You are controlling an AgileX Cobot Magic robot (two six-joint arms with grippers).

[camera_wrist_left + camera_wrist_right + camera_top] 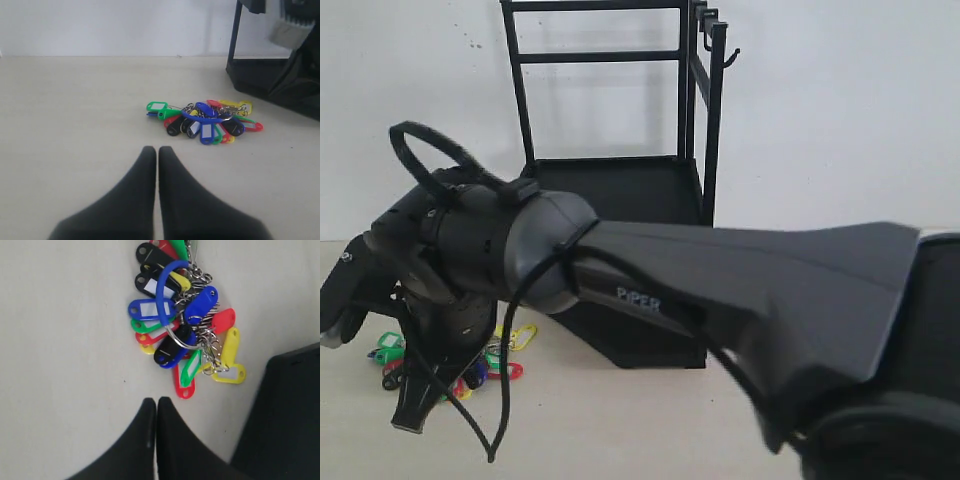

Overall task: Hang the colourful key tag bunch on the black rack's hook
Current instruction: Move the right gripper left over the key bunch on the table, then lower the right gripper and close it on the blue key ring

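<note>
The colourful key tag bunch [185,325] lies flat on the pale table, its blue-sleeved silver ring among red, yellow, green, blue and black tags. In the exterior view only parts of the bunch [390,348] show, behind my right arm. My right gripper [156,401] is shut and empty, its tips just short of the nearest red tag; it points down at the table [410,420]. My left gripper [157,149] is shut and empty, a short way from the bunch [205,120]. The black rack [620,190] stands behind the bunch, a hook [728,55] at its top right.
My right arm [740,290] reaches across the front of the exterior view and hides much of the rack's lower tier. The rack's black base [285,415] sits close beside the bunch [270,75]. Bare pale table [75,125] spreads on the bunch's other side.
</note>
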